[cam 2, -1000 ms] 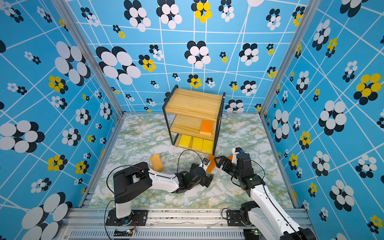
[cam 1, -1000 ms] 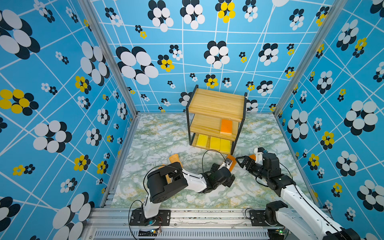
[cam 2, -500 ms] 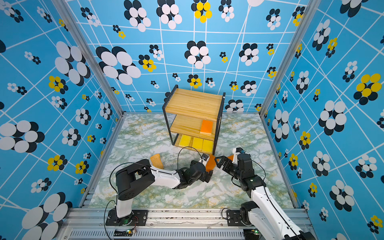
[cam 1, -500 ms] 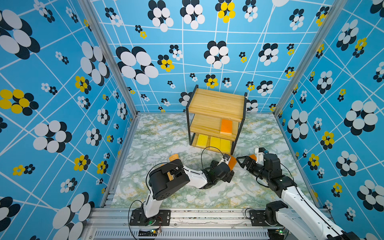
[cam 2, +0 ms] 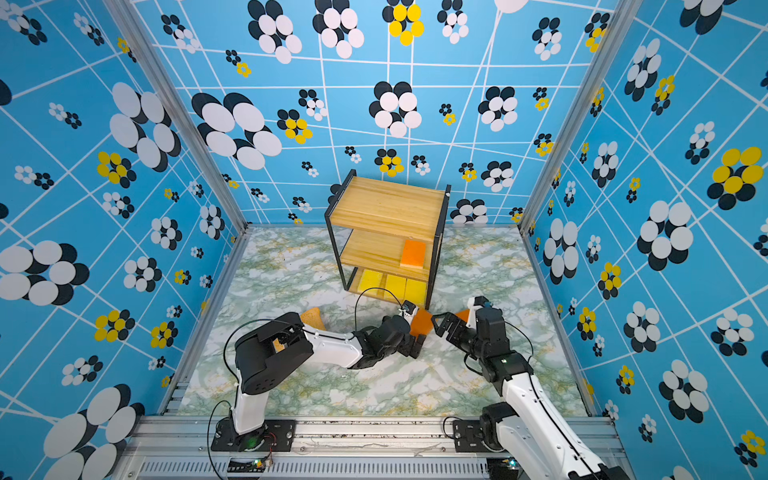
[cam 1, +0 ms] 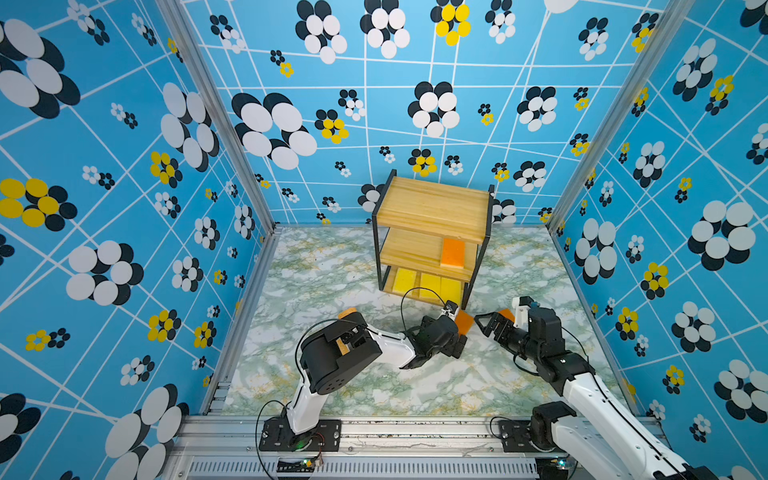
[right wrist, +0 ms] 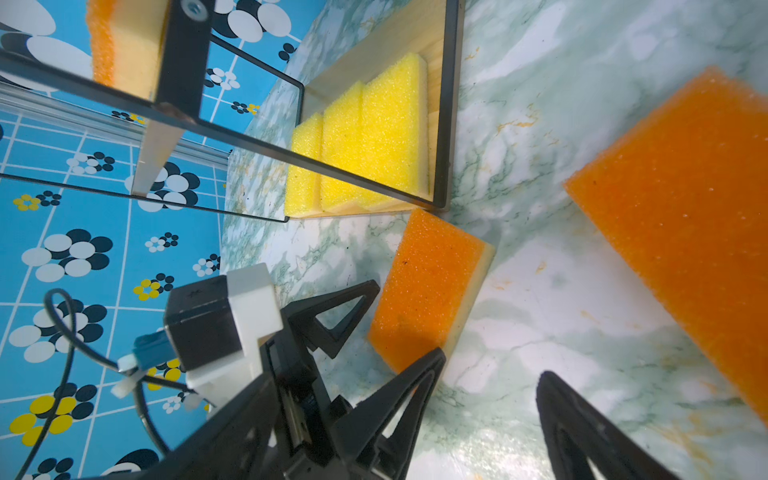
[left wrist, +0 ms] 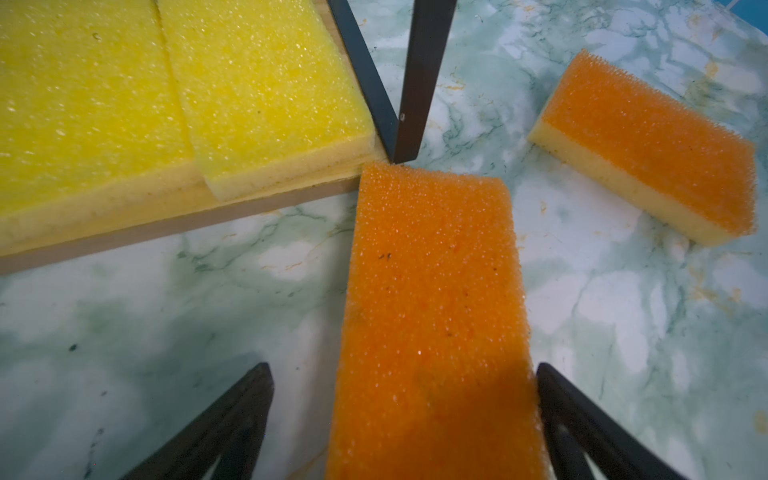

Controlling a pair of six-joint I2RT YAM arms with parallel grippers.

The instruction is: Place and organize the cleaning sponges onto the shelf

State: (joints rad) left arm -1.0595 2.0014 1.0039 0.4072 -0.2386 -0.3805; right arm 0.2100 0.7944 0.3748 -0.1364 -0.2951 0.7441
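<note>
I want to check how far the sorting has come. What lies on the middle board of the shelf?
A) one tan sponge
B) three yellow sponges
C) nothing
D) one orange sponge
D: in both top views a single orange sponge lies flat at the right end of the middle board of the shelf, while the three yellow sponges sit on the bottom board.

The left gripper (left wrist: pixel 401 368) has moved a bit farther from the near edge, toward the shelf (cam 1: pixel 436 208). Its open jaws now sit on both sides of the orange sponge (cam 1: pixel 464 322) on the floor (cam 1: pixel 332 270). The left arm (cam 1: pixel 390 349) now hides more of the tan sponge (cam 1: pixel 347 312).
</note>
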